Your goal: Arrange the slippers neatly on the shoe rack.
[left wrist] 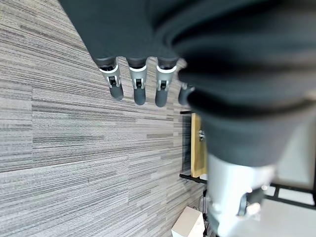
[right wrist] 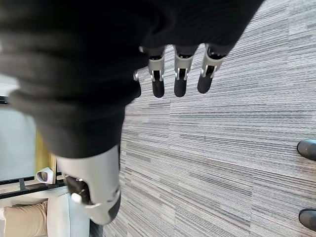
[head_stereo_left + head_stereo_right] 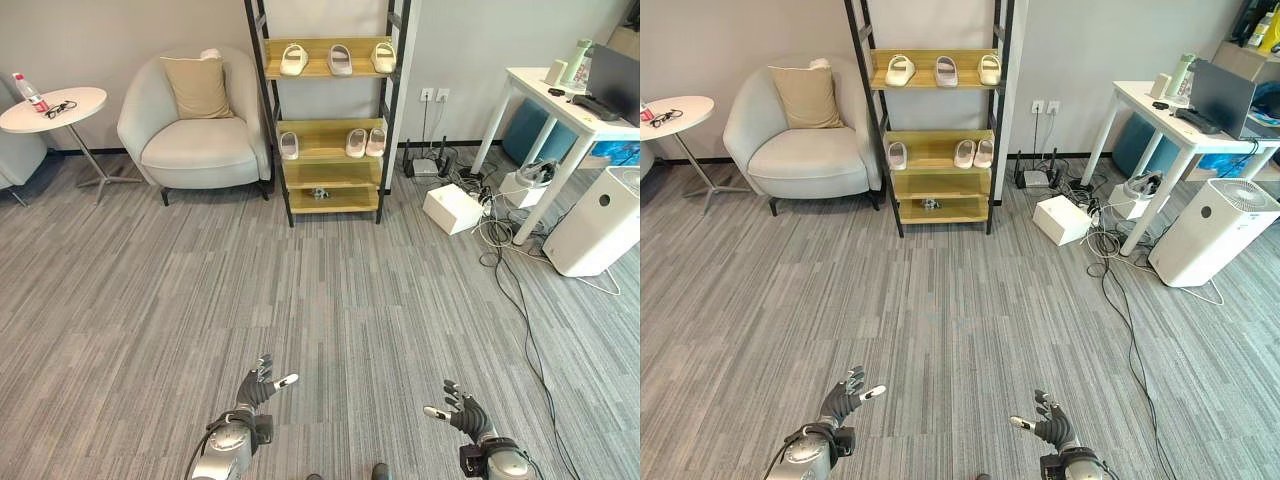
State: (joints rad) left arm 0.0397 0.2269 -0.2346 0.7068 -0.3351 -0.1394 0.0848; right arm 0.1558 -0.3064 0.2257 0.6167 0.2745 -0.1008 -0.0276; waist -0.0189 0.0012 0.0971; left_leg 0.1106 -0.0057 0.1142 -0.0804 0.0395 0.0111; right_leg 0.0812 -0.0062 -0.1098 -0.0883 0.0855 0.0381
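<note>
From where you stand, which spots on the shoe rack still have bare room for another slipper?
On the shoe rack, the top shelf is crowded: three slippers spread across it. The middle shelf has a free patch between the lone left slipper and the pair at the right. The bottom shelf is mostly bare, holding just a small dark object near its centre.

Slippers (image 3: pixel 340 59) on shoe rack (image 3: pixel 329 130); armchair (image 3: pixel 195 125) left, apparently touching rack.

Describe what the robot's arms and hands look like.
Both arms are silver-grey metal with rounded forearms. The left hand and right hand each have a dark ribbed cover over the wrist and back. Their fingers are silver with dark tips, set in a row, and the thumb stands apart.
</note>
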